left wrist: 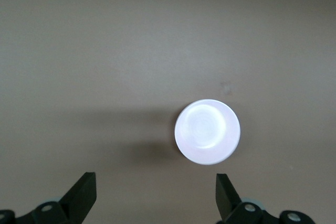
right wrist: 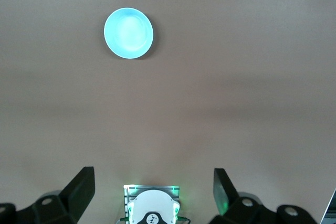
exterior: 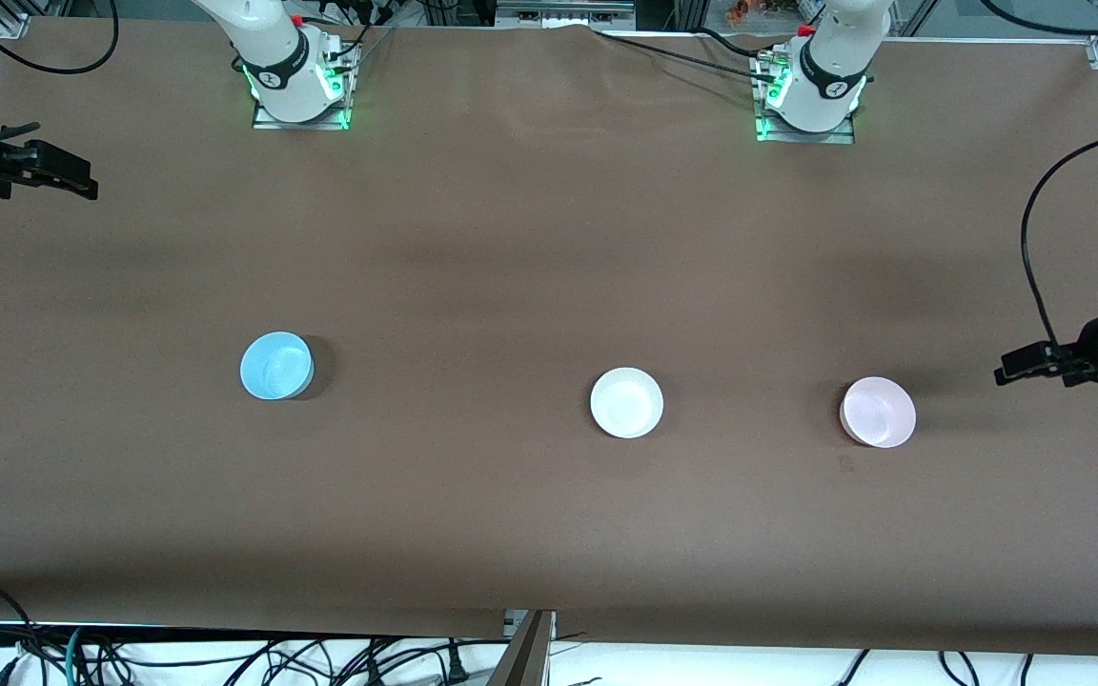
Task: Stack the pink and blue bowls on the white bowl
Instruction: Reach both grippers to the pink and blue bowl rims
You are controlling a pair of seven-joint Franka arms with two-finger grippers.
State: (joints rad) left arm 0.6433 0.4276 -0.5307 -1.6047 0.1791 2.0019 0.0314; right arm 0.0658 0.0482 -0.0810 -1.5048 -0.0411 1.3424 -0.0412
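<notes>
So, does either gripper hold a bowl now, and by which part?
Nothing is held. The left gripper and the right gripper are both open and empty.

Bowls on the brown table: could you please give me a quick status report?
Left gripper and right gripper open, empty, waiting at table ends. Pale pink plastic bowl, white plastic bowl, sky-blue plastic bowl apart, unstacked. Nothing in the way.

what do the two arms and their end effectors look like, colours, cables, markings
Both arms are glossy white with black joint rings bearing a small white logo, on metal base plates lit green. The left arm's base and the right arm's base each have black cables trailing off. The left end effector and the right end effector have matte black wedge-shaped fingers on black bodies with grey screw bosses.
</notes>
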